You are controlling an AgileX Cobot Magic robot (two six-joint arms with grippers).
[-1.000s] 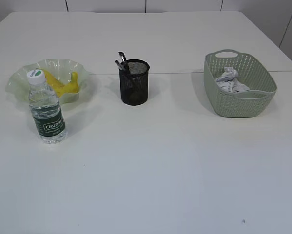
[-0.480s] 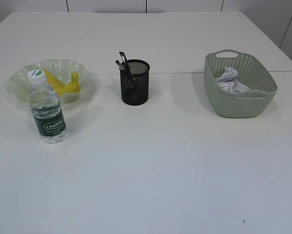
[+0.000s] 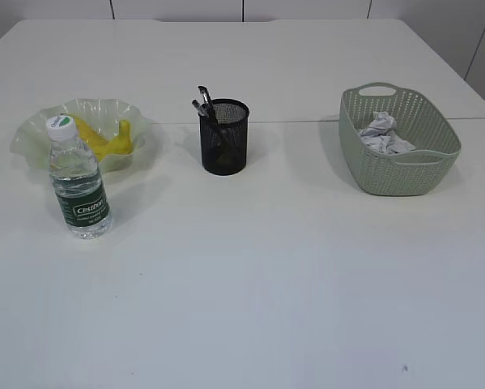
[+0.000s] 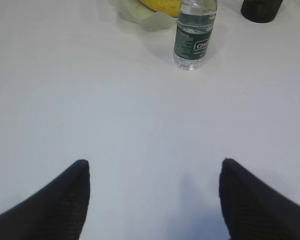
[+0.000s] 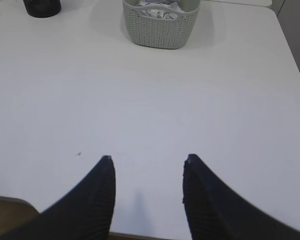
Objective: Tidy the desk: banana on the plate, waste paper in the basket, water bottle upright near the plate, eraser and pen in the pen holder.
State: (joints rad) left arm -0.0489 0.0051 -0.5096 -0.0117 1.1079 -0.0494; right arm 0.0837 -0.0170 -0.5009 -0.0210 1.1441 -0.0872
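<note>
- Your left pincer (image 4: 152, 170) hangs over bare desk (image 3: 266, 284) with its jaws spread wide and nothing between them, so it's empty.
- Right pincer (image 5: 148, 160) is the same deal: jaws apart (narrower gap than the left one), nothing gripped, just white desk underneath near the front edge.
- Neither pincer shows up in the exterior view, you only catch them in the wrist views.
- Looking out from the left one, the water bottle (image 3: 78, 180) stands upright, cap on, green label facing you, just in front of the plate (image 3: 31, 134).
- That plate is the wavy pale-green glass one at the far left, and the banana (image 3: 106, 142) is lying in it.
- Pen holder (image 3: 223, 136) is the black mesh cup around the middle of the desk, well apart from the bottle. You can see the pen (image 3: 206, 103) sticking out of the top at a tilt. Can't tell you about the eraser, the mesh is too dark to see inside.
- Over on the right, the grey-green woven basket (image 3: 404, 174) sits with the crumpled waste paper (image 3: 382, 134) inside it. From the right wrist view it's straight ahead of that pincer but well away from it.
</note>
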